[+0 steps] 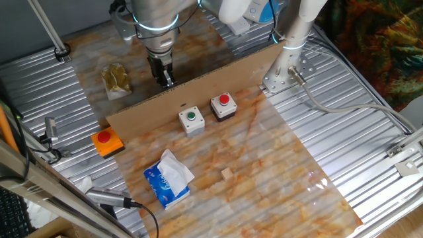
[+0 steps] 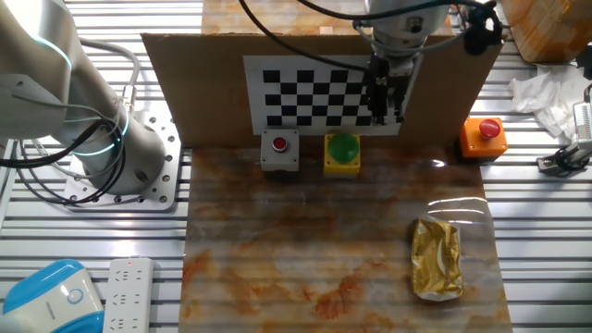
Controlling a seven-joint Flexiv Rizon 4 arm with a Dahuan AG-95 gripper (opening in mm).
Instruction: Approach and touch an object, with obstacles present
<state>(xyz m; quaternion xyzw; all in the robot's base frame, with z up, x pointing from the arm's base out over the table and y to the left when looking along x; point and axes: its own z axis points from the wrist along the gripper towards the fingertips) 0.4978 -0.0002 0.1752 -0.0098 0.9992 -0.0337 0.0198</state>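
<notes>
Behind the cardboard wall (image 1: 198,89), on the side away from the two button boxes, the claw (image 1: 165,80) hangs fingers-down with its jaws close together and nothing between them. Against that wall's checkerboard face, the yellow box with the green button (image 2: 342,153) sits just beside the grey box with the red button (image 2: 279,152), both on the marbled surface (image 2: 305,250). Farther from the wall on that same side lies a crumpled gold packet (image 2: 436,258). Off the wall's end sits an orange box with a red button (image 2: 483,136).
</notes>
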